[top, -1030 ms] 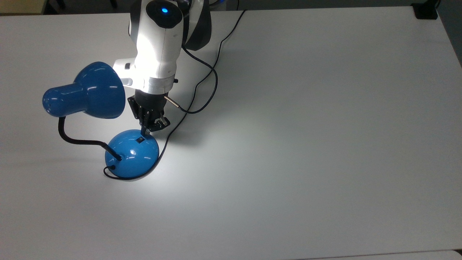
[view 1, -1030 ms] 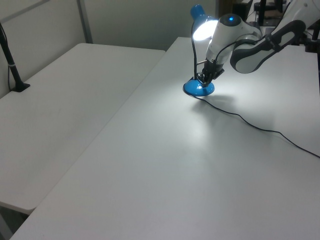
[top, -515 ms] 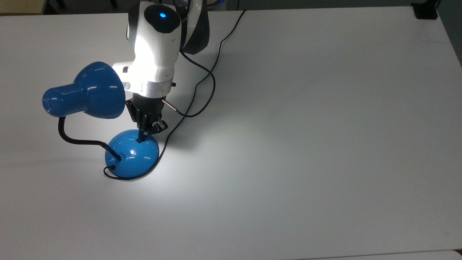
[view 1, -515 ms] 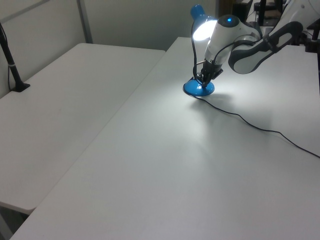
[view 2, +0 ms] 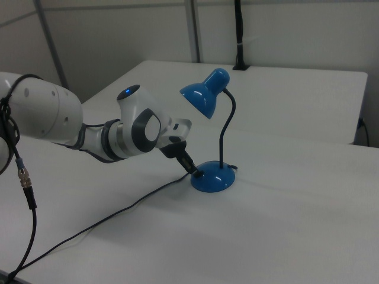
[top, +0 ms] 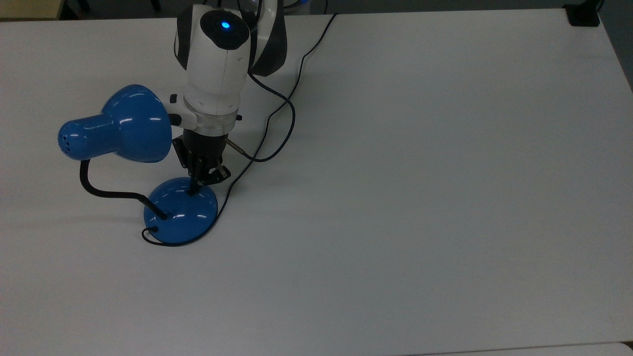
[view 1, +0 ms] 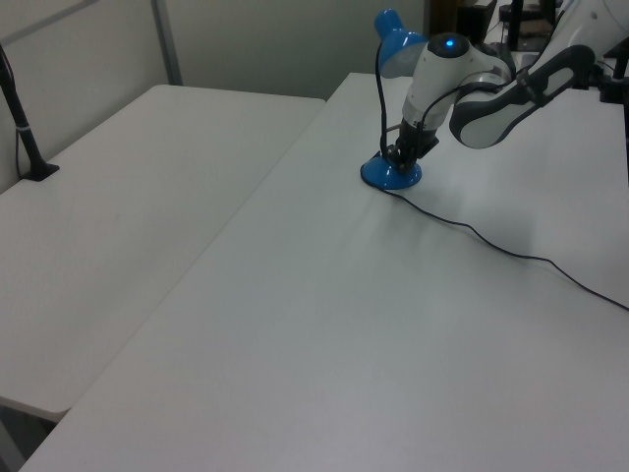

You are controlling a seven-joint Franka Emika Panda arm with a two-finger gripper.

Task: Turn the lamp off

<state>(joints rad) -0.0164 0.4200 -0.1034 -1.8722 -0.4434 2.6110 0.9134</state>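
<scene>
white table [top: 445,198] | on it: lamp [top: 180,212]; apparently its cord [top: 289,106]

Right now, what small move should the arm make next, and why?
Probably lift the gripper straight up off the lamp. Its tip rests on the blue base where the switch is, no bright pool lies on the table, and the shade looks dark.

A robotics lab or test room, plain and office-like. Several large white worktops [view 1: 147,226] stand pushed together, bare apart from a white robot arm [view 2: 89,133], a blue desk lamp [view 2: 213,136] and a thin black cord [view 1: 511,251] trailing across the surface. Pale partition walls [view 2: 284,35] with metal uprights [view 2: 192,29] close off the space behind.
</scene>
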